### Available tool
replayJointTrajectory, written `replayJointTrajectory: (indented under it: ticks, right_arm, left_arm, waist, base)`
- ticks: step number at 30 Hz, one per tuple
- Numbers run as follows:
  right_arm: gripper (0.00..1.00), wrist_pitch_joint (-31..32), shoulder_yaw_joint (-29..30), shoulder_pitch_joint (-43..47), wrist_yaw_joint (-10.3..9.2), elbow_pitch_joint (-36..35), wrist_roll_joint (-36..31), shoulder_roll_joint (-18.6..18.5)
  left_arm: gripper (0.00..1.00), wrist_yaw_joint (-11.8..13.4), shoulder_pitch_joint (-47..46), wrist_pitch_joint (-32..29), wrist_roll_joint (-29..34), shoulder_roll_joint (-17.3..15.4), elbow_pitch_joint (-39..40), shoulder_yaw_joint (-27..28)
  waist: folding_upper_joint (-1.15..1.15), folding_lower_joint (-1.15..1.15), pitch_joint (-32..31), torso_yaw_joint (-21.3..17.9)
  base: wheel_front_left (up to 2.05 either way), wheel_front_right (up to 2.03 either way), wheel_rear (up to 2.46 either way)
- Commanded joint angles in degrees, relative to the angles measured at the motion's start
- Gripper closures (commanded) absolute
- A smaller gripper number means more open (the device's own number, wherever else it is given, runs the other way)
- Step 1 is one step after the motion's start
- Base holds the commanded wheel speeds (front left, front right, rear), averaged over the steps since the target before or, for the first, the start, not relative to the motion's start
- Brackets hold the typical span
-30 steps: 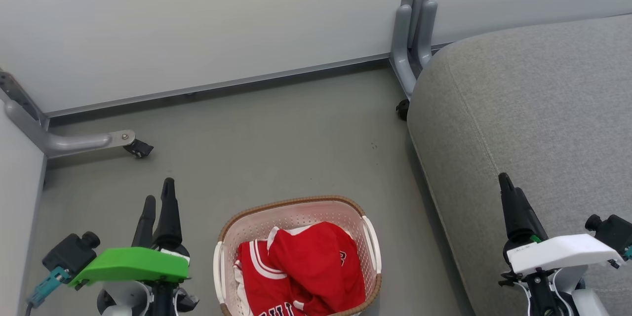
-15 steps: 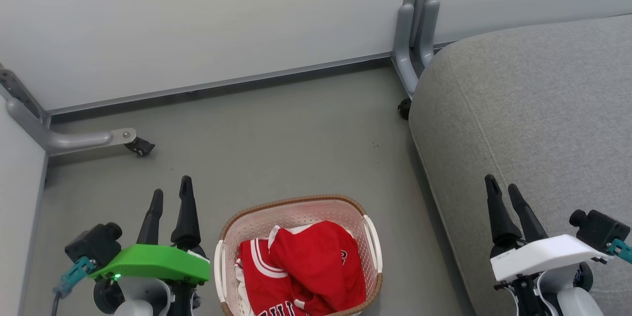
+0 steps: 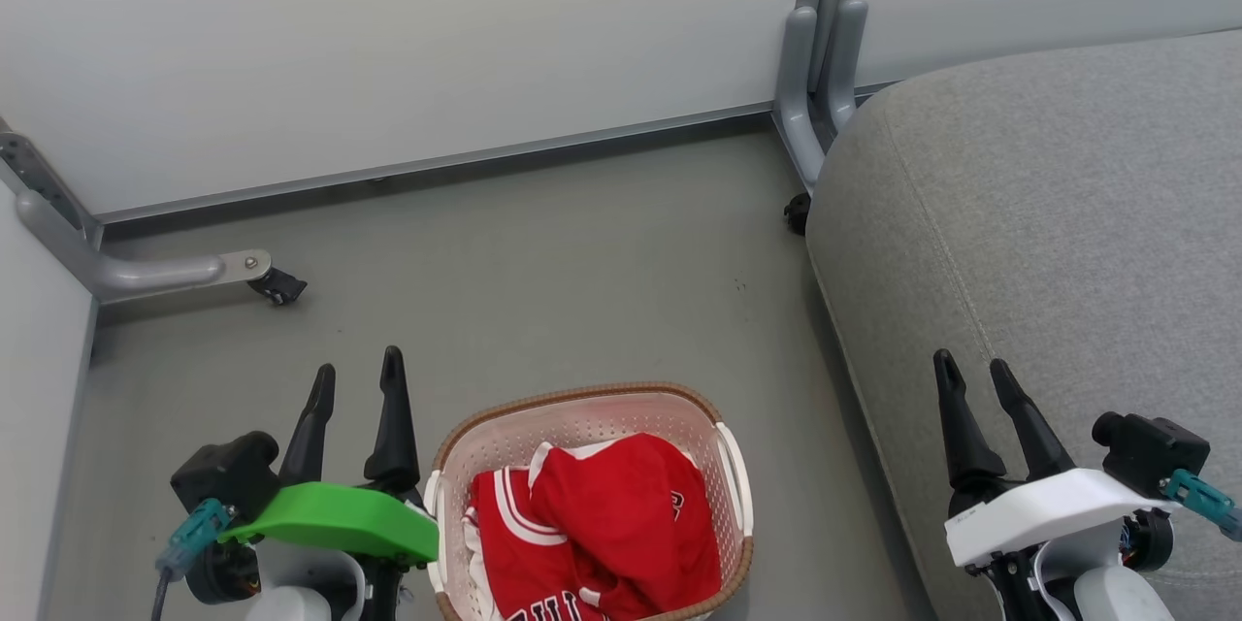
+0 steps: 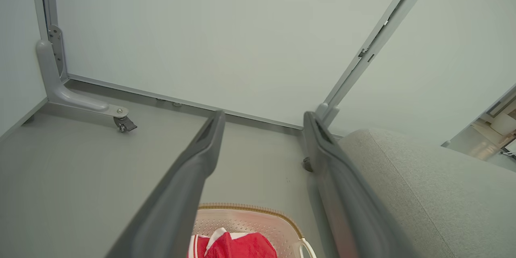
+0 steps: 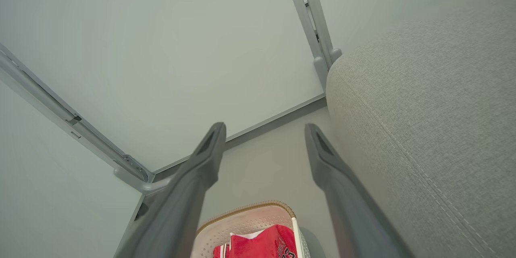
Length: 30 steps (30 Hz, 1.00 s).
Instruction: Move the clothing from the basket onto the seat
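Red clothing [image 3: 602, 529] lies bunched in the cream perforated basket [image 3: 582, 408] on the floor at the bottom centre of the head view; a plain red piece lies over a jersey with white-striped trim. The basket [image 4: 258, 219] and clothing [image 4: 234, 248] also show low in the left wrist view, and the basket [image 5: 246, 221] in the right wrist view. The light-grey seat [image 3: 1067, 213] stands to the right. My left gripper [image 3: 354, 374] is open just left of the basket, holding nothing. My right gripper [image 3: 970, 369] is open over the seat's front edge, also empty.
Pale partition panels stand behind and at the left. A grey metal foot with a black caster [image 3: 277, 286] juts over the floor at the left. Another grey post foot [image 3: 810, 87] stands by the seat's far corner, with a caster [image 3: 796, 212] under it.
My left gripper has shifted right, toward the basket. My right gripper has moved left and lower in the view and turned, so both its fingers show. The clothing has not moved.
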<state>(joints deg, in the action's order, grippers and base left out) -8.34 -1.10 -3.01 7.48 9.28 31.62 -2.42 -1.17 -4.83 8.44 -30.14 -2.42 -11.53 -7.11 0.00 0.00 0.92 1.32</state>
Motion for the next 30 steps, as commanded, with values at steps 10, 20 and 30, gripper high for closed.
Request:
replayJointTrajectory:
  ticks: [10, 20, 30]
  right_arm:
    - [0.00, -2.0, -0.4, -0.2, 0.01, -0.1, -7.2, -0.4]
    - [0.00, -3.2, -1.0, -0.2, 0.02, 0.3, -12.6, -0.5]
    - [0.00, -4.5, -1.7, -0.4, 0.02, 0.5, -17.2, -0.5]
  left_arm:
    - [0.00, 0.9, -1.7, 1.9, 7.0, -0.5, 0.4, -1.4]
    - [0.00, 1.5, -1.7, 3.1, 12.3, -0.5, 0.3, -2.4]
    - [0.00, 1.9, -2.0, 4.4, 17.2, -0.5, 0.5, -3.4]
  waist:
    - [0.00, 0.00, 0.1, 0.3]
    - [0.00, 0.00, 0.2, 0.5]
    - [0.00, 0.00, 0.6, 0.7]
  base:
    - [0.00, 0.00, 0.00]
    - [0.00, 0.00, 0.00]
    - [0.00, 0.00, 0.00]
